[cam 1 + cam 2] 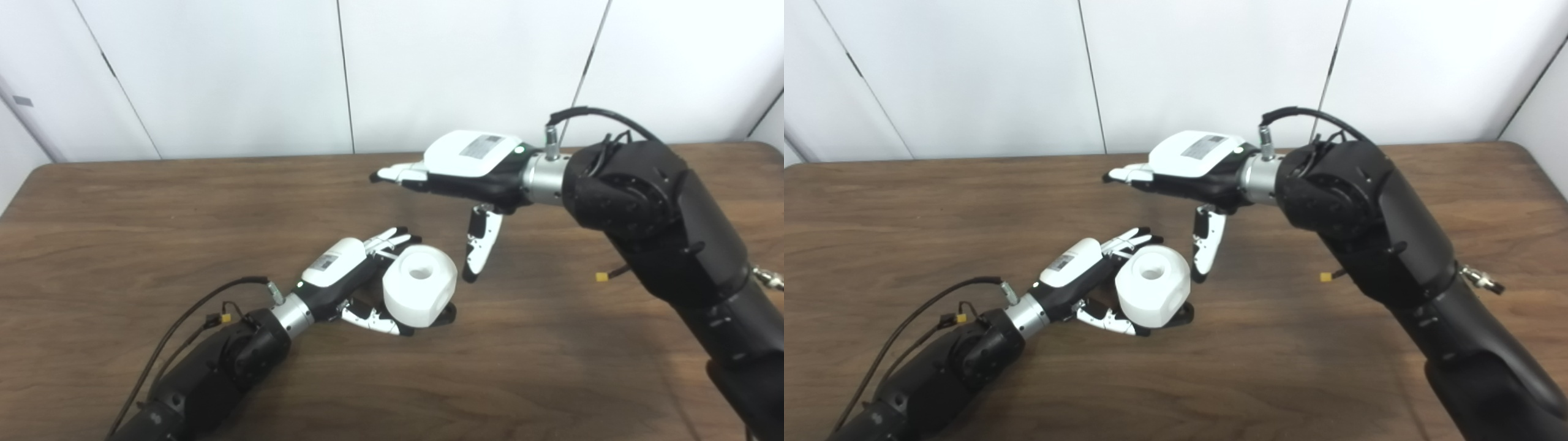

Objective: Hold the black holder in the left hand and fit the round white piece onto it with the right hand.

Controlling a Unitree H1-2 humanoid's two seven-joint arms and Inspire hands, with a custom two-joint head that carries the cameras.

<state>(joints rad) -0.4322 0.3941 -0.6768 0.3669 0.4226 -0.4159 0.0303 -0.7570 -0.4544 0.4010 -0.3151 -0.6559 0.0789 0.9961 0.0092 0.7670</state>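
The round white piece (pixel 419 291) has a hole in its top and sits in my left hand (pixel 343 272), low over the table's middle. Fingers curl behind it and the thumb lies under its front. Only a dark edge of the black holder (pixel 446 315) peeks out beneath the white piece; the rest is hidden. My right hand (pixel 465 165) hovers above and to the right, open and flat, fingers pointing left and thumb (pixel 481 245) hanging down beside the white piece without touching it. It holds nothing.
The brown wooden table (pixel 153 220) spans the view, with white wall panels behind its far edge. A small yellow connector (pixel 602 277) hangs by my right forearm. A black cable (pixel 202 303) loops off my left wrist.
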